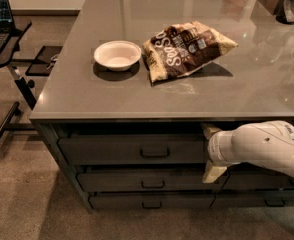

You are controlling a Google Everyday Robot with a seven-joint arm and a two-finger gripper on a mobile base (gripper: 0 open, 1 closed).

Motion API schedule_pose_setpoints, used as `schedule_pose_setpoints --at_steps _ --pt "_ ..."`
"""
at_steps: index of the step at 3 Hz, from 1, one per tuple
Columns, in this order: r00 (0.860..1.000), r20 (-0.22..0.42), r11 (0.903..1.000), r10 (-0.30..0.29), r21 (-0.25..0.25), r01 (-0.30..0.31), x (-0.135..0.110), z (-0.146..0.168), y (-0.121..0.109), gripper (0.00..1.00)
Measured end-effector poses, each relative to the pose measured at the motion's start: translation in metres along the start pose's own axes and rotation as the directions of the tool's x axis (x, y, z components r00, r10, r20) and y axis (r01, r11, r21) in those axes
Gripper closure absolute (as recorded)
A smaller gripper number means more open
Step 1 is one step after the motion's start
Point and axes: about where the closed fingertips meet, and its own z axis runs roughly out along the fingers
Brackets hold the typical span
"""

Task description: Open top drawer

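Under the grey countertop (87,101) the top drawer (107,151) is seen seemingly shut, its rigid, likely weighty front best taken by the central metal pull (154,153), while the gripper (210,153) is held at its right end, fingers (213,173) spread apart.

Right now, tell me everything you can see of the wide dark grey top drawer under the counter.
The top drawer shows a wide, flat, dark grey front, matte like painted metal, directly under the grey countertop, above two shallower drawers. A small rectangular loop pull sits at its centre. It looks shut or barely out; shadow hides its top edge. The white gripper is at its right-hand end in this view; contact is unclear.
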Motion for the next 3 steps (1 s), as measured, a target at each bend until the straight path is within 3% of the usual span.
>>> schedule_pose_setpoints --at_steps 1,3 --pt "1.0 0.0 1.0 0.0 0.0 0.0 0.0 0.0 0.0 0.0" --pt "0.999 -0.03 0.9976 0.014 -0.068 -0.016 0.022 0.022 0.007 0.0"
